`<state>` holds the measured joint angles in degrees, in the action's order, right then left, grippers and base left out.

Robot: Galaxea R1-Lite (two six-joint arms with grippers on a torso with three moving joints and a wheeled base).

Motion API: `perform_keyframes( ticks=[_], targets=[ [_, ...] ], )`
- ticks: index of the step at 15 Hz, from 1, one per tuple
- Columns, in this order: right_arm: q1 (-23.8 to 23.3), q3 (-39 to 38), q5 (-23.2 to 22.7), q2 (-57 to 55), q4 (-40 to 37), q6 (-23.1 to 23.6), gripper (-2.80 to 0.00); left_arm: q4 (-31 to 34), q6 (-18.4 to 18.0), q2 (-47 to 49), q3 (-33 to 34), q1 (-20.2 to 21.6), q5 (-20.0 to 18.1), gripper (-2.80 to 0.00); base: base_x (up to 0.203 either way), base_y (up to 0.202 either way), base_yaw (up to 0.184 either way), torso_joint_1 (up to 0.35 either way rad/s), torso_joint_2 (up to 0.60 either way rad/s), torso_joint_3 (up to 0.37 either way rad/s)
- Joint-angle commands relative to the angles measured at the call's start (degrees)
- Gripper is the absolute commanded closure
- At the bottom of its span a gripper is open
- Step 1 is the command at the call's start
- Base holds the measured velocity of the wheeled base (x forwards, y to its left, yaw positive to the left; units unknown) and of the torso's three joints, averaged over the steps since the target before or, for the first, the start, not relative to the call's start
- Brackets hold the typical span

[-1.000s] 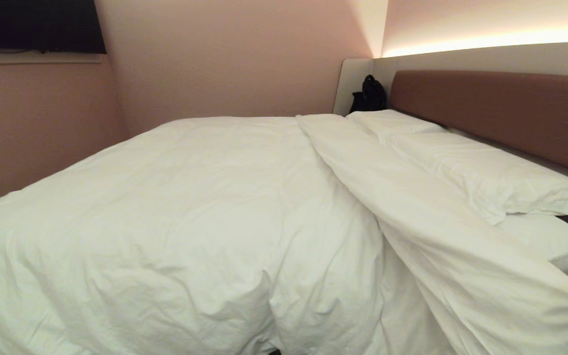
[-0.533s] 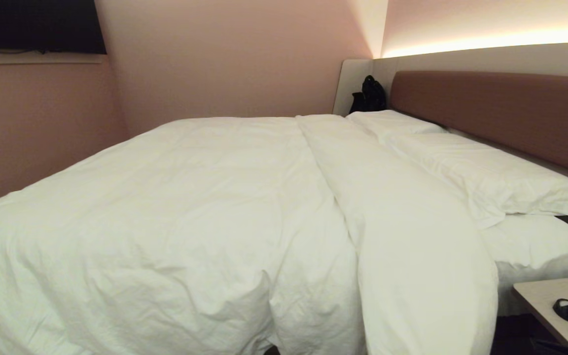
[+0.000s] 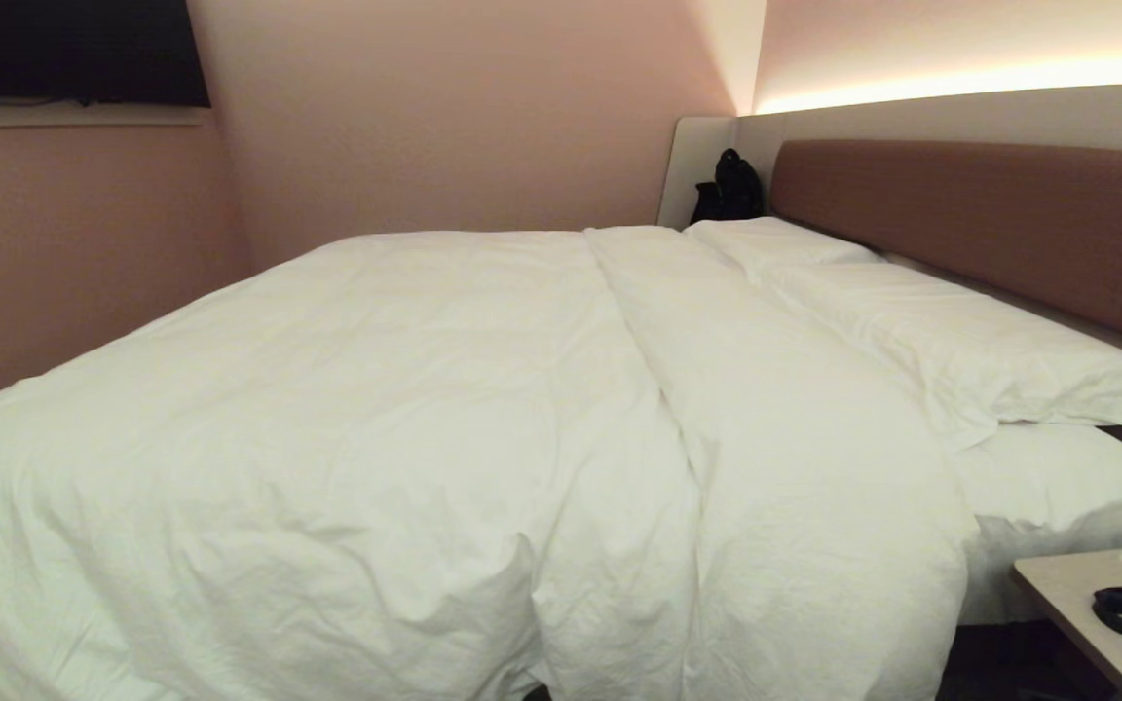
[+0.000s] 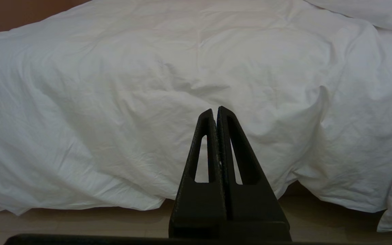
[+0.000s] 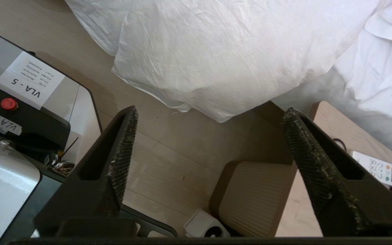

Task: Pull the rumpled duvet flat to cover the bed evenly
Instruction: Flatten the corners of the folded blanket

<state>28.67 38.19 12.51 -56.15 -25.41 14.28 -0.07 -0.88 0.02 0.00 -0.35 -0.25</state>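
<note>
The puffy white duvet lies spread over the bed, whose reddish-brown headboard runs along the right. A folded band of the duvet lies beside the pillows, and its near edge hangs down the bed's side. Only part of my right gripper shows in the head view. In the right wrist view my right gripper is open and empty above the wooden floor, a short way off the duvet's hanging corner. My left gripper is shut on nothing, parked low in front of the draped duvet.
A nightstand with a black cable and a white remote stands at the right by the bed. A ribbed beige bin sits beneath it. My own base is close by. A black bag rests in the far corner.
The duvet's right edge, stretched taut toward the lower right a second ago, has dropped and now hangs over the bed's near side. The nightstand has come into view.
</note>
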Motion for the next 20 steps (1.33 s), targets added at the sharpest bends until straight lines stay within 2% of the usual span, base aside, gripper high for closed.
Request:
perform_keyframes(
  ticks=[1,4,8,11,17,18,19,20],
  targets=[
    [-0.2,0.1,0.2,-1.6,0.2,-1.1,-2.8,0.0,0.0,0.0,0.0,0.0,0.0,0.0,0.0,0.0,0.0,0.0,0.0,0.0],
    [-1.8,0.1,-0.2,-5.4,5.4,-6.2,-2.8,0.0,0.0,0.0,0.0,0.0,0.0,0.0,0.0,0.0,0.0,0.0,0.0,0.0],
    [-3.1,0.8,-0.2,-14.7,17.1,-8.7,-2.8,0.0,0.0,0.0,0.0,0.0,0.0,0.0,0.0,0.0,0.0,0.0,0.0,0.0],
    [-3.5,4.6,0.1,-24.9,26.6,-9.8,-2.8,0.0,0.0,0.0,0.0,0.0,0.0,0.0,0.0,0.0,0.0,0.0,0.0,0.0],
    [-3.8,17.6,0.1,-38.5,30.5,-11.3,-2.8,0.0,0.0,0.0,0.0,0.0,0.0,0.0,0.0,0.0,0.0,0.0,0.0,0.0],
    [-3.8,18.6,0.2,-39.7,30.4,-11.7,-0.25,0.0,0.0,0.0,0.0,0.0,0.0,0.0,0.0,0.0,0.0,0.0,0.0,0.0],
    [-3.9,19.5,0.2,-41.0,30.4,-12.1,0.0,0.0,0.0,0.0,0.0,0.0,0.0,0.0,0.0,0.0,0.0,0.0,0.0,0.0],
    [-3.9,20.4,0.2,-42.3,30.3,-12.6,0.0,0.0,0.0,0.0,0.0,0.0,0.0,0.0,0.0,0.0,0.0,0.0,0.0,0.0]
  ],
)
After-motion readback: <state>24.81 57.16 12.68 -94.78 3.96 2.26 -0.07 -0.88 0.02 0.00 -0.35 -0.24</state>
